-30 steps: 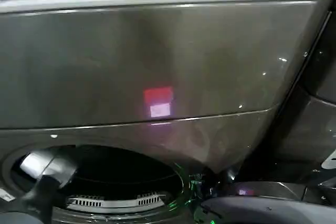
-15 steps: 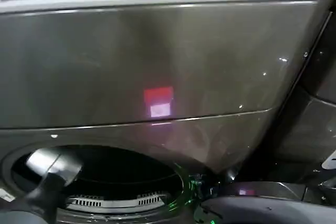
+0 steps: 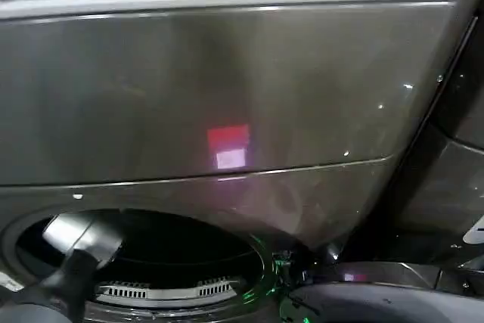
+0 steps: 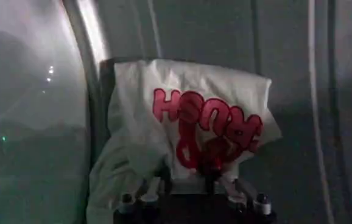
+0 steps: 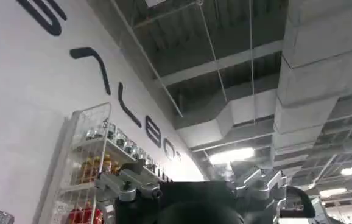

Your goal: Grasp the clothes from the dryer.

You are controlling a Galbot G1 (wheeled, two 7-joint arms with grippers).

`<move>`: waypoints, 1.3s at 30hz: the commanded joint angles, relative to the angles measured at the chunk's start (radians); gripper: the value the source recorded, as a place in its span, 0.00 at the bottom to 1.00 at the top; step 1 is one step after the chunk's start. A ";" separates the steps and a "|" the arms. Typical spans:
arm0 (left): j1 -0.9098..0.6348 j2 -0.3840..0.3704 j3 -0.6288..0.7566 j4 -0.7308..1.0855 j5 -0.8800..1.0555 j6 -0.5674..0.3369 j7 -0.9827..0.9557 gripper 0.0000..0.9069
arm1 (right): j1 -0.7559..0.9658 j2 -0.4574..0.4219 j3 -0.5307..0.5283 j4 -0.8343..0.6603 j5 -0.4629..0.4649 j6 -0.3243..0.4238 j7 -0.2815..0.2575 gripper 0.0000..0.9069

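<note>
Left hand [image 4: 191, 190] at the clothes [image 4: 188, 115] (red lettering), inside the dryer [image 4: 36, 122]

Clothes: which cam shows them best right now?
Left wrist view: the clothes, white with red lettering, sit just ahead of the left gripper inside the drum. Head view gives the dryer front and dark porthole; right wrist view faces the ceiling.

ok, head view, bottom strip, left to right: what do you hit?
Left arm reaching into the dryer porthole → vent grille low inside the opening → green-lit rim → dark rounded edge of the open dryer door.
</note>
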 commanded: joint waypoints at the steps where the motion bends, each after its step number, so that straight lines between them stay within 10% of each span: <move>1: 0.008 -0.001 -0.011 -0.002 -0.031 0.004 -0.023 0.00 | 0.001 0.001 -0.004 0.003 -0.002 0.001 0.002 1.00; 22: 0.430 0.042 -0.548 -0.608 -0.624 0.236 -0.618 0.00 | 0.028 0.012 -0.042 0.031 -0.029 -0.006 0.010 1.00; 39: 0.850 -0.071 -0.830 -1.052 -0.896 -0.028 -1.012 0.00 | -0.009 -0.002 0.020 0.009 -0.158 -0.018 0.021 1.00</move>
